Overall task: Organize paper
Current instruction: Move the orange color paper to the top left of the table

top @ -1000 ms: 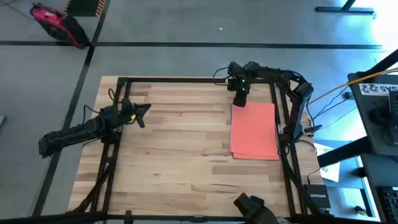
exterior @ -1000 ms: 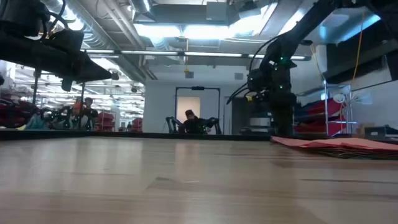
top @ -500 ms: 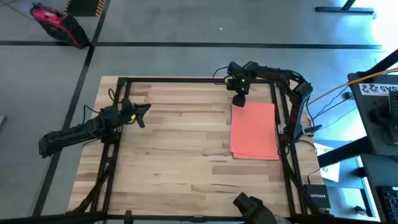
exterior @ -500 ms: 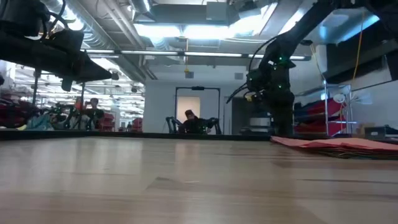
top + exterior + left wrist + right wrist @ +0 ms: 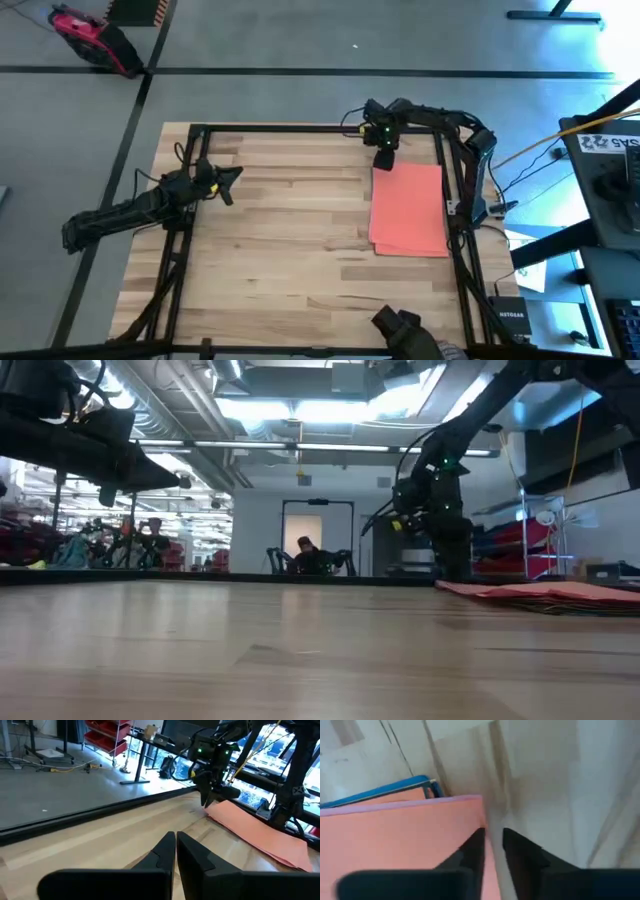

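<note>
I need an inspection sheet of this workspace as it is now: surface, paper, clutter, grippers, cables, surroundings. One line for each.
Surface: wooden table, dark frame along its edges.
Job's things: paper stack on the table's right side, orange sheet on top; pink and blue edges peek out beneath.
Clutter: nothing seen on the table.
Grippers: left gripper shut, off the paper at the table's left; right gripper slightly open, at the stack's far edge.
Cables: yellow cable right of the table.
Surroundings: red shelving, people in the distance.

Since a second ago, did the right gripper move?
Yes, a little. In the high view the right gripper has shifted left, still at the paper's far edge.
</note>
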You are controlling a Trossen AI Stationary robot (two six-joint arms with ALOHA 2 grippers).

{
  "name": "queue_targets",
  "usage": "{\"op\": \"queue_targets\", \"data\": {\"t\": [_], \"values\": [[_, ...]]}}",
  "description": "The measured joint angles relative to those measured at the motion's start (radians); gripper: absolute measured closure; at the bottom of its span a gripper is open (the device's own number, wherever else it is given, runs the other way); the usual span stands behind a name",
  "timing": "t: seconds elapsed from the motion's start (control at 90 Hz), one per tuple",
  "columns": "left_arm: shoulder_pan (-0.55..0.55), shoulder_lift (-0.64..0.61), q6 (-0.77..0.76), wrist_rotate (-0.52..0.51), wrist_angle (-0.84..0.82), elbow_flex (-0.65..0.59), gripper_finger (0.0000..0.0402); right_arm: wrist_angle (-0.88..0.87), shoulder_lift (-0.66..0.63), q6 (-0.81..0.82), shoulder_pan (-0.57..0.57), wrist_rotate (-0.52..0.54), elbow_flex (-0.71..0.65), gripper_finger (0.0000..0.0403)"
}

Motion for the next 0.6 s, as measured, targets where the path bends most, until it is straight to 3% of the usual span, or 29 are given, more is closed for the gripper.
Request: {"op": "queue_targets", "data": {"t": [0.344,0.6], "values": [[0.0,0.0,0.0,0.0,0.0,0.0,0.0402,-0.056,0.0,0.028,0.0,-0.054,0.072,0.0381],[0.0,0.0,0.0,0.0,0.0,0.0,0.0402,-0.072,0.0,0.032,0.0,-0.061,0.033,0.0296]]}}
